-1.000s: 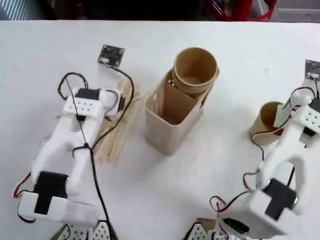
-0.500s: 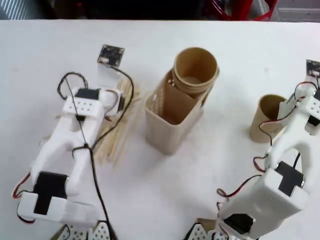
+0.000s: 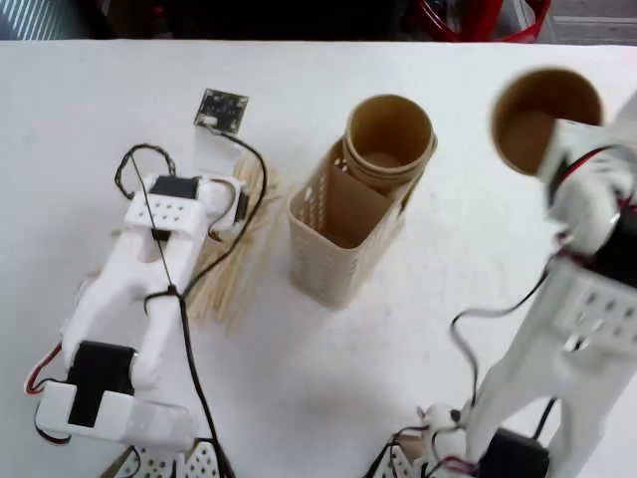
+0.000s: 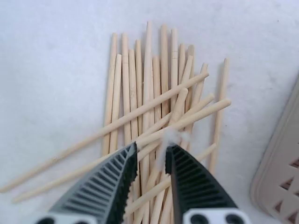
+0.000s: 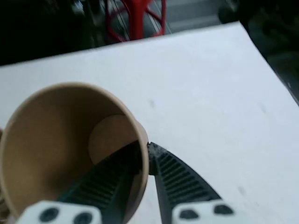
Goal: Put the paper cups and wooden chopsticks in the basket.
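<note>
Right end effector (image 5: 145,149) is pinching the paper cup (image 5: 60,140) by its rim, and I am holding it above the counter (image 3: 448,249) beside the basket (image 3: 338,269) (stacked cups (image 3: 388,134) are already sitting inside); my left end effector (image 4: 150,151) is hovering released over untouched wooden chopsticks (image 4: 154,93).

A white table (image 3: 318,388) bears the basket (image 3: 333,264) and scattered wooden chopsticks (image 3: 227,291).

Wooden chopsticks (image 4: 154,93) are spread in a loose pile on the white table (image 4: 46,70). The left gripper (image 4: 152,149) is held over them, jaws slightly parted. A basket (image 4: 280,186) corner is seen just beside the pile.
</note>
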Robot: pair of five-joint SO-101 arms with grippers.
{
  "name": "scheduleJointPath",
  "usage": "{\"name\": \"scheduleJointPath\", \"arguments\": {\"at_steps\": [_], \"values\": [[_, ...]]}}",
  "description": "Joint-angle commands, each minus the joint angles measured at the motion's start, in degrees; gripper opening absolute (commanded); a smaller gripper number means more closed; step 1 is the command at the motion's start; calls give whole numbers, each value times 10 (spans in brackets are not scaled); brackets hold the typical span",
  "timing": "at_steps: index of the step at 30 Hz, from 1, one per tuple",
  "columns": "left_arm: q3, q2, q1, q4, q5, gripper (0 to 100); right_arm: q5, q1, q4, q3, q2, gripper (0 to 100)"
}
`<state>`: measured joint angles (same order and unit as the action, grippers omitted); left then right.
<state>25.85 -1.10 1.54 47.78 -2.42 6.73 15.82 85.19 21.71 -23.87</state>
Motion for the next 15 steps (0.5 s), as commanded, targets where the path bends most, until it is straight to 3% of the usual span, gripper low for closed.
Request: {"name": "scheduleJointPath", "arguments": {"at_steps": [1,7,15], "values": [[-4,-20,4,-11,3,117,-49,-138,-36,27,-41,17],[-3,-20,1,-11,3,117,-64,-244,-72,23,15,17],[-3,-20,5,-11,2,117,-64,-229,-51,23,112,18]]}}
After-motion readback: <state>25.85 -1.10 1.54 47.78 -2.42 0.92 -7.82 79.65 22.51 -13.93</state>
